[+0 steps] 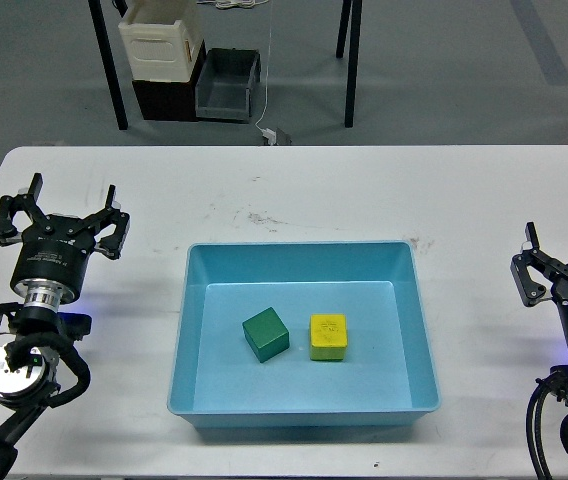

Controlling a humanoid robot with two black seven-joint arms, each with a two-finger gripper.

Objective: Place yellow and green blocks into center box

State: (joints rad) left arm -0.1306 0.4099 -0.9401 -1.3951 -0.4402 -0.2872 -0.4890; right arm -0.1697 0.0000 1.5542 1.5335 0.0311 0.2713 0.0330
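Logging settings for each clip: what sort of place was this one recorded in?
Probably a robotics lab or test workshop. A plain white table stands on bare grey floor, holding only a light-blue tray with a green block and a yellow block, and storage bins sit on the floor behind.

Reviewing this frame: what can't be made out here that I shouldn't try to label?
- Right gripper, head view: partly cut off by the right edge, so open or shut is unclear.
- Marking on top of the yellow block: too small to read.
- Contents of the grey bin on the floor: hidden by its walls and the distance.
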